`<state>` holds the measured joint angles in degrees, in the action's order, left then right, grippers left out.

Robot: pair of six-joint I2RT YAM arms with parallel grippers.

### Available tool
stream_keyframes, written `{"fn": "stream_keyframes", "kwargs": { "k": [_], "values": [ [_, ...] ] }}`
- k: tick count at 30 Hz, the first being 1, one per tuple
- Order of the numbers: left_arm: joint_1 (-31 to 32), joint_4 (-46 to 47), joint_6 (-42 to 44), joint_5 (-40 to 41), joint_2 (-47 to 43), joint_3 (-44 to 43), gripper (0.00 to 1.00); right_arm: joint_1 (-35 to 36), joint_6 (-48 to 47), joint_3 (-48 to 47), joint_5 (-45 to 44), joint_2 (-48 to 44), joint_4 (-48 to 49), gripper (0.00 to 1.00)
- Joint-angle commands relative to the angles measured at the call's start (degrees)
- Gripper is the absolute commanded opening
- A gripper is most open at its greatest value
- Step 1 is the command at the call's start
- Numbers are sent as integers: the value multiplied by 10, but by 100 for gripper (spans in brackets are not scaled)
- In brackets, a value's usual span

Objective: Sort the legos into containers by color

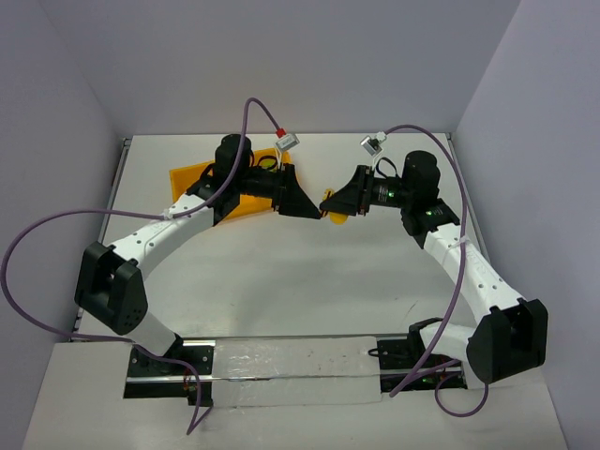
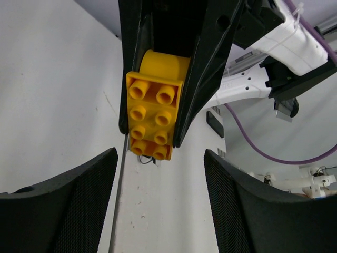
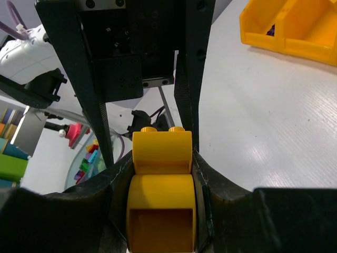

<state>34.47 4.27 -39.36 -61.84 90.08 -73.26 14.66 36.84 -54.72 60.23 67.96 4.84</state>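
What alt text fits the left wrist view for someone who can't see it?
A yellow lego stack, studs toward the camera, is clamped in the black fingers of the right gripper. The left gripper stands open in the foreground, over the white table.

Top view: the tray (image 1: pixel 190 177) lies in the upper left of centre, partly behind the left arm. To its right, at frame centre, the left gripper (image 1: pixel 314 207) and right gripper (image 1: pixel 333 208) meet tip to tip above the table (image 1: pixel 300 281). The lego (image 3: pixel 160 179) sits clamped between the right gripper's fingers, just beyond the left gripper's spread fingers (image 2: pixel 79 195).
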Motion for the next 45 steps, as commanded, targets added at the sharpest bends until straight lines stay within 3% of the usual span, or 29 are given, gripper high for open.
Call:
{"fn": "stream_keyframes", "kwargs": {
  "k": [1,21,31,34,36,37,42,45],
  "values": [
    [7,130,-76,-9,8,11,72,6,6,-15,-1,-19,38,22],
    [15,177,-105,-32,24,17,58,6,50,-6,-24,-20,97,22],
    [15,248,-162,-30,32,26,26,7,49,-4,-21,-17,95,22],
    [15,296,-200,-30,37,37,5,7,43,-1,-23,-19,87,22],
    [15,314,-215,-31,39,40,0,6,39,0,-26,-19,81,23],
    [15,321,-221,-30,39,41,0,6,37,0,-28,-20,77,25],
    [9,305,-215,-14,30,50,0,6,24,-7,-55,-28,46,66],
    [2,279,-199,-6,22,52,0,5,10,-16,-68,-33,23,70]
  ]
}}
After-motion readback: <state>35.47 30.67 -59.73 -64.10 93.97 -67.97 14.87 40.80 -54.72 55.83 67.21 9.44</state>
